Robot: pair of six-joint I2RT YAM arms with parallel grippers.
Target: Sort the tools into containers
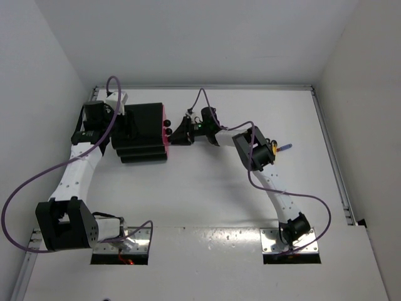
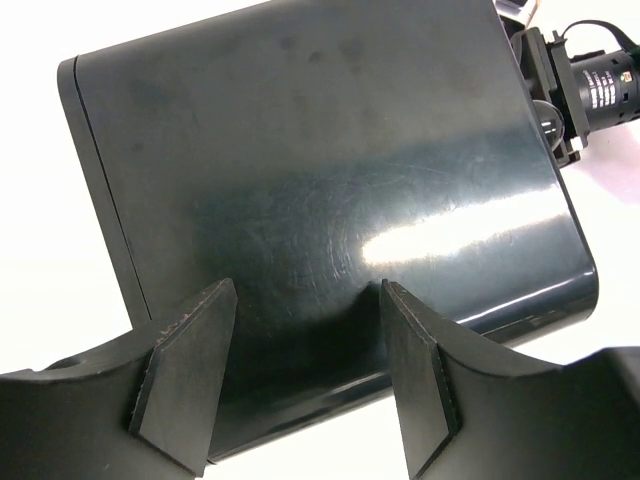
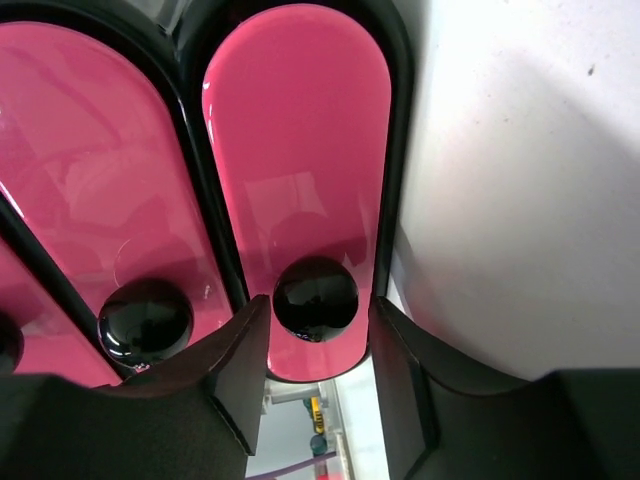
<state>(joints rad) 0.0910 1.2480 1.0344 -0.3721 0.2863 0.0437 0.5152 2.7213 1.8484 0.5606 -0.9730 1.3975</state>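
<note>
The left fingers (image 2: 190,380) are set partly open, empty, against the black drawer unit (image 2: 330,150). A pink drawer (image 3: 300,130) has its knob (image 3: 315,298) flanked, ungripped, by the right fingers (image 3: 240,370). The lens print (image 2: 598,88) cannot be read.

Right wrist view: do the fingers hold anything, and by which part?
Nothing clearly: the fingers of the right gripper flank the black knob of a pink drawer, small gaps showing on both sides.

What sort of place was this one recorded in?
Probably a robot test cell in a lab: a white table boxed in by plain white walls, two arms bolted at its near edge, one black drawer unit.
</note>
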